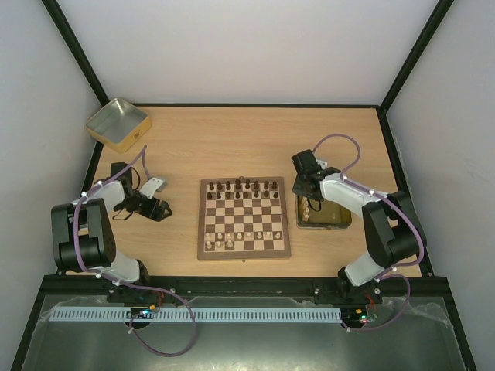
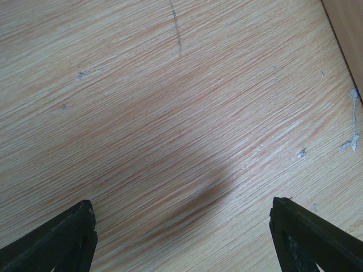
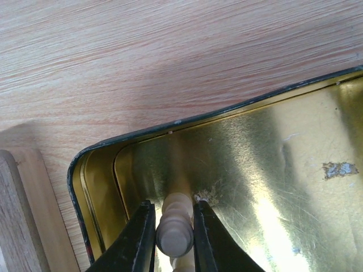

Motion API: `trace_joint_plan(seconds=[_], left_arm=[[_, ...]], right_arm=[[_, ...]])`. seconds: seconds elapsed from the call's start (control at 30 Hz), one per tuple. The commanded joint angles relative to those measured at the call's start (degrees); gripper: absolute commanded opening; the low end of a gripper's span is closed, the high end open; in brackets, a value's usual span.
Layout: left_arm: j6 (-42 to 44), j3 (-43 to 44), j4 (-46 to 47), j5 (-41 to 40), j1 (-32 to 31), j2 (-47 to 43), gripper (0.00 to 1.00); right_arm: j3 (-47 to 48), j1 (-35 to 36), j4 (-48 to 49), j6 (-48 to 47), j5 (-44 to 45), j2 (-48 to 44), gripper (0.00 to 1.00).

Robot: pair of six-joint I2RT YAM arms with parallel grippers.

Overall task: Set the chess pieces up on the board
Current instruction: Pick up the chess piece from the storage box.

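The right gripper (image 3: 173, 207), jaws pinching a turned, cream-white chess piece (image 3: 174, 235), stands inside the shiny gold tin (image 3: 255, 158) near its rounded corner. The tin's dark rim curves from 8 to 2 o'clock, with open wood-grain table (image 3: 170, 51) beyond at 12 o'clock. The checked wooden board (image 1: 199, 220) lies at 9 o'clock of the tin, and the left gripper (image 2: 181, 203), fingers spread, hangs over bare table.

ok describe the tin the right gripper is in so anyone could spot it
Find the chessboard mid-table. The gold tin lies just off its right edge, under the right gripper. The only other tin sits alone in the far left corner.
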Motion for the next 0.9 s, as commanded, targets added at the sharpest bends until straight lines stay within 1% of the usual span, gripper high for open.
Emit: trace_joint_plan(seconds=[0.0,0.13,0.47,0.87], left_arm=[[0.13,-1.64,-4.06,-1.21,0.27,1.76,0.83],[0.22,-1.55,-4.11,-1.13,0.30,2.07,0.83],[0.05,-1.72,-3.97,-1.31,0.30,1.41,0.84],[-0.15,-1.90,-3.76,-1.56,0.30,0.98,0.84]], right_arm=[[0.07,-0.85,-0.24,-0.20,1.45,0.93,0.12],[0.32,-0.87,-0.73,-0.27,2.33,0.11,0.10],[2.05,-0.87,-3.89,-0.64,6.59,-3.03,0.10],[3.43,-0.87,-6.34,-0.80,8.55,-5.81,0.10]])
